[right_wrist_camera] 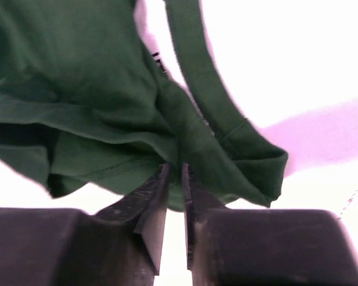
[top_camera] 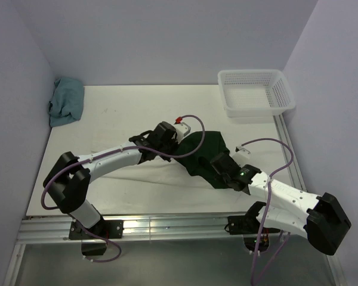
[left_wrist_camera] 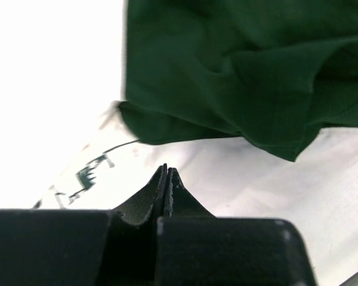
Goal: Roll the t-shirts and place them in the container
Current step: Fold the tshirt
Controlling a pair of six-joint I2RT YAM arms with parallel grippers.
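One white table (top_camera: 107,119), t-shirt (top_camera: 204,150), lilac walls (top_camera: 167,36)

Crumpled t-shirt (top_camera: 209,156): dark green, bunched in folds just ahead of the left gripper, draping against the right gripper (right_wrist_camera: 174,168) tips

The top camera sits high behind the arm bases and looks down and forward over the whole table (top_camera: 107,113), far enough off to take in both arms. Each wrist camera looks out along its own fingers (left gripper (left_wrist_camera: 167,170), right gripper (right_wrist_camera: 174,168), both at the bottom edge), very close to the cloth. All three views share the dark green t-shirt (top_camera: 204,152).
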